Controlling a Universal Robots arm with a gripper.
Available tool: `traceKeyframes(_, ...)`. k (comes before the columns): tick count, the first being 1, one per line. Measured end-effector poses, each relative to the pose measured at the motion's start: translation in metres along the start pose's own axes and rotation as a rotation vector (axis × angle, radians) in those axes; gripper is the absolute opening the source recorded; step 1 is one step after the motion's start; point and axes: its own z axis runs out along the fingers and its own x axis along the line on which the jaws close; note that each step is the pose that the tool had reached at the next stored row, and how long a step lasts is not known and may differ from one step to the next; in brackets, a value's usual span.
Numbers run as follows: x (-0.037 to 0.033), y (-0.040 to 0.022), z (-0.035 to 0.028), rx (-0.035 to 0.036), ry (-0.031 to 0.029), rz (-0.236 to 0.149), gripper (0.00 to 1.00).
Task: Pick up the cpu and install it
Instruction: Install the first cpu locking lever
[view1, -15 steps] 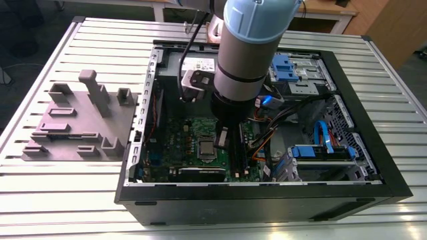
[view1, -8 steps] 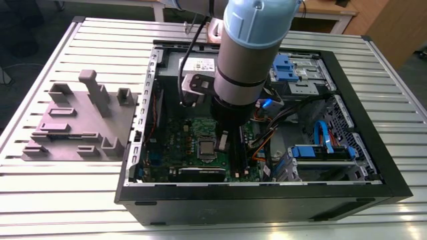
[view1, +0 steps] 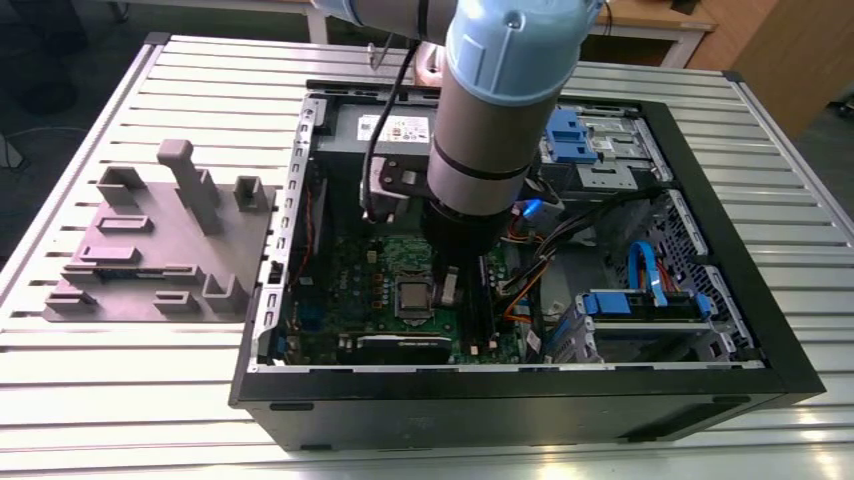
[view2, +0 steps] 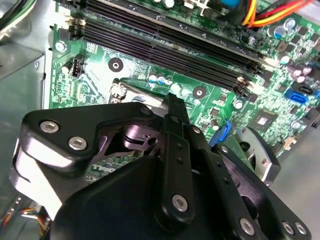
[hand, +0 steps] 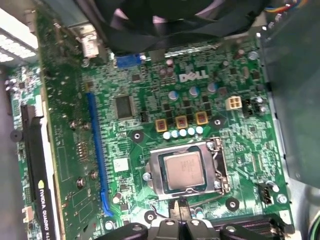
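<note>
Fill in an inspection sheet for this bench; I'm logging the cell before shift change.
Surface: slatted metal table, carrying an open computer case.
Job's things: cpu lying in the motherboard socket, inside its metal frame.
Clutter: grey stepped plastic block on the exterior view's left.
Gripper: gripper inside the case, near the socket's edge, holding nothing.
Cables: orange, blue and black leads inside the case.
Surroundings: wooden furniture behind.

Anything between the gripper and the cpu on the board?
Nothing: in the first wrist view the gripper reaches the frame around the cpu, seated in its socket.
</note>
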Motion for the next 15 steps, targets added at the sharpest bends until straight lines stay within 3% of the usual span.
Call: traceKeyframes(15, 0.0024, -0.0013, 0.0103, 0.0018, 0.0021, -0.053, 0.1)
